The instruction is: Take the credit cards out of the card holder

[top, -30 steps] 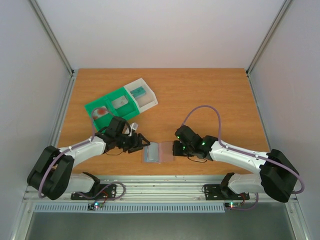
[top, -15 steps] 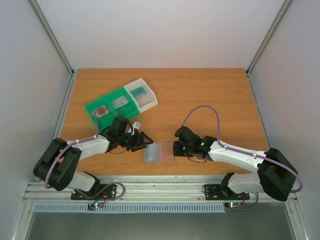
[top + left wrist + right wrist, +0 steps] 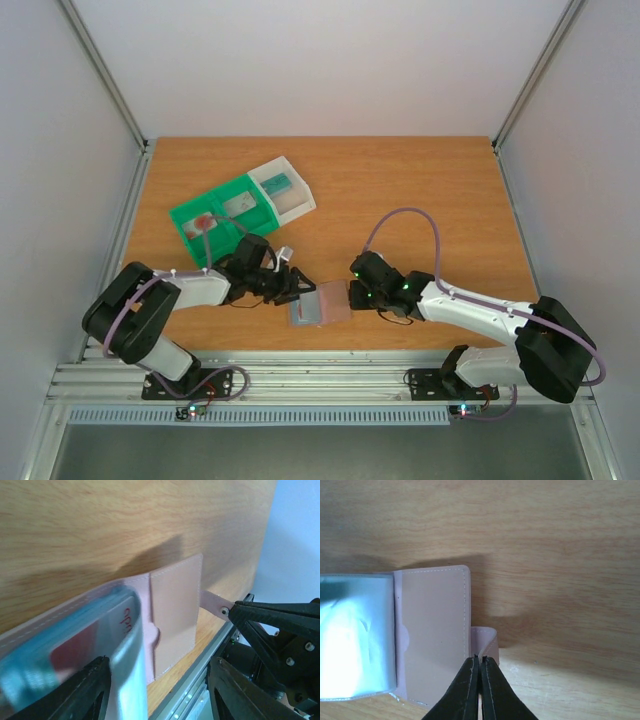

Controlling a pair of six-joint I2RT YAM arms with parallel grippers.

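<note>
On the wooden table, the green-and-white tray held loose credit cards. The card holder lay open near the front edge. The left gripper had its fingers spread around the holder's clear sleeve. The right gripper had its fingers pressed together at the strap.

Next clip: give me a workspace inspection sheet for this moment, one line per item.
Surface: wooden table, no damage seen.
Job's things: card holder lies open near the front edge; a red-printed card sits in its clear sleeve; red-blotched card and teal card lie in the green-and-white tray.
Clutter: nothing seen beyond that tray.
Grippers: left gripper open over the sleeve; right gripper shut, tips on the holder's strap tab.
Cables: purple cable loops above the right arm.
Surroundings: white walls, metal frame.
</note>
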